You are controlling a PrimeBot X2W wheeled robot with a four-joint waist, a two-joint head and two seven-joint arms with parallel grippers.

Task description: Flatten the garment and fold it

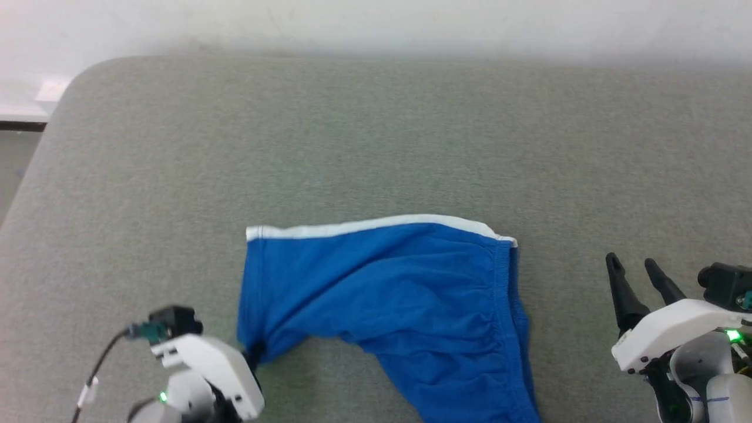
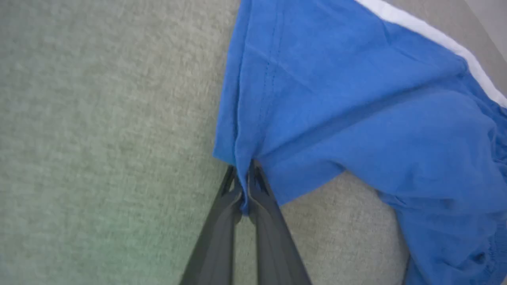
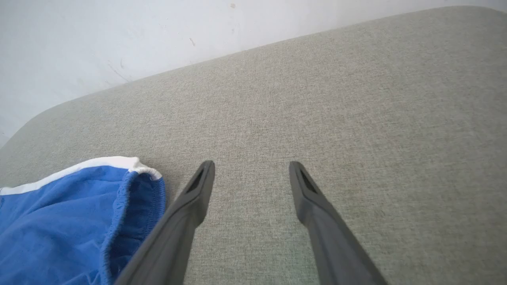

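Observation:
The garment (image 1: 382,282) is a pair of bright blue shorts with a white strip along its far edge, lying rumpled on the grey padded surface at centre front. Its gathered waistband runs down the right side. My left gripper (image 1: 254,352) is shut on the garment's near-left corner; in the left wrist view the two dark fingers pinch a fold of the garment (image 2: 356,99) at the left gripper (image 2: 243,174). My right gripper (image 1: 633,263) stands open at the right, apart from the cloth. In the right wrist view the right gripper (image 3: 251,166) hovers over bare fabric, the garment (image 3: 71,221) to its left.
The grey upholstered surface (image 1: 376,135) stretches far behind and to both sides of the shorts, with a rounded far-left corner. A pale wall (image 1: 376,23) runs along its far edge. A strip of floor shows at far left.

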